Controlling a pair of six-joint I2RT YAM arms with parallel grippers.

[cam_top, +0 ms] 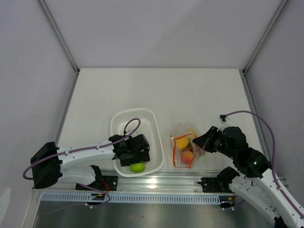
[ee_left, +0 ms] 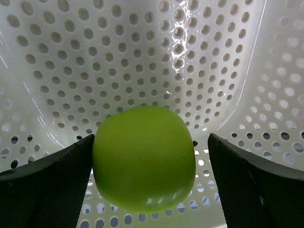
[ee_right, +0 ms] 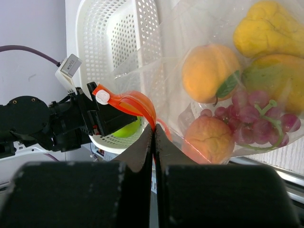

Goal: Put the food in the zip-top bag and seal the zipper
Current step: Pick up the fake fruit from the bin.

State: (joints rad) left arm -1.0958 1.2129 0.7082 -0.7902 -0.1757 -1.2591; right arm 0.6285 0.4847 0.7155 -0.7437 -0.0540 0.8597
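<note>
A green apple point(ee_left: 142, 156) lies in the near end of the white perforated basket point(cam_top: 121, 121). My left gripper point(ee_left: 149, 190) is open around it: the left finger touches the apple, the right finger stands apart. From above, the apple point(cam_top: 137, 167) shows just below the left gripper point(cam_top: 135, 159). The clear zip-top bag point(cam_top: 185, 151) lies right of the basket. It holds an orange point(ee_right: 209, 71), pear point(ee_right: 266, 28), mango point(ee_right: 275, 78), grapes point(ee_right: 251, 118) and peach point(ee_right: 209, 140). My right gripper point(ee_right: 154, 130) is shut on the bag's mouth at the red-orange zipper point(ee_right: 135, 102).
A metal rail point(cam_top: 156, 183) runs along the table's near edge by the arm bases. Grey walls enclose the table on three sides. The left arm's wrist point(ee_right: 47, 123) sits close behind the bag's mouth in the right wrist view. Purple cables loop over both arms.
</note>
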